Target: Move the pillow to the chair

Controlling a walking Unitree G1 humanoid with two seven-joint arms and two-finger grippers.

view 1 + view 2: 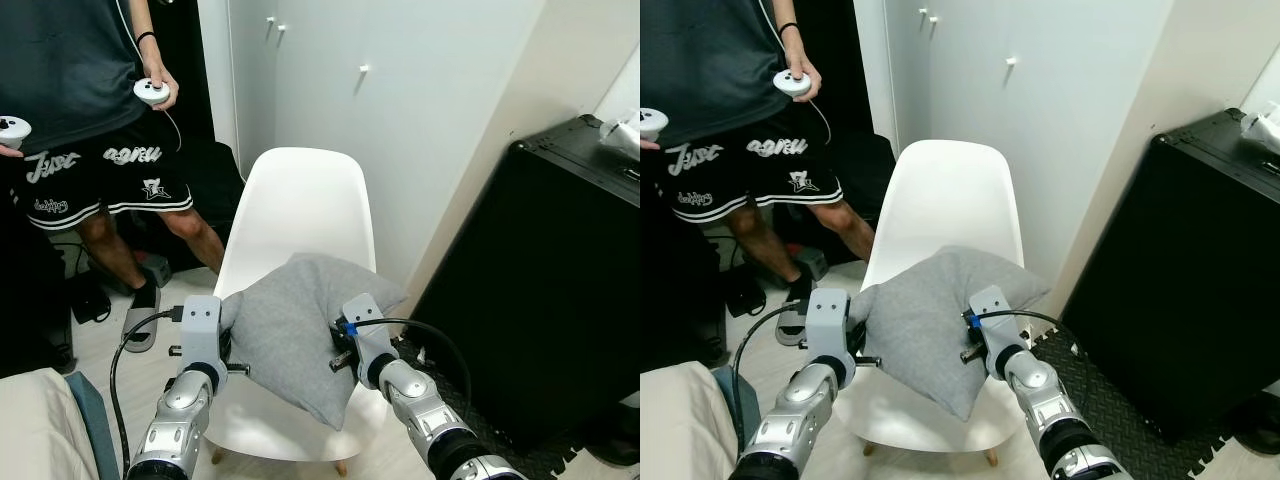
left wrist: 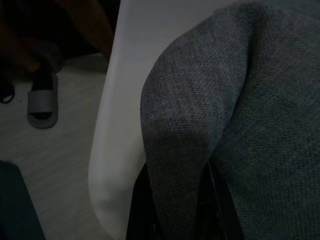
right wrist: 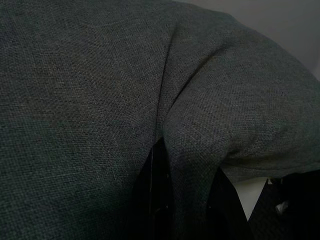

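A grey pillow (image 1: 290, 330) hangs over the seat of a white shell chair (image 1: 305, 200), its upper corner near the chair's back. My left gripper (image 1: 232, 338) is shut on the pillow's left edge, a fold of grey fabric (image 2: 175, 165) pinched between its black fingers (image 2: 140, 210). On the pillow's right side my right gripper (image 1: 335, 345) is shut on another fold of the pillow (image 3: 195, 150), with its fingers (image 3: 157, 200) dark on either side of the cloth. The fingertips are hidden by the cloth in the head views.
A person (image 1: 90, 110) in dark shorts stands at the left behind the chair, holding two white controllers (image 1: 152, 92). A black cabinet (image 1: 540, 280) stands at the right, a white wall and doors (image 1: 400, 110) behind the chair. A sandal (image 2: 42, 100) is on the person's foot.
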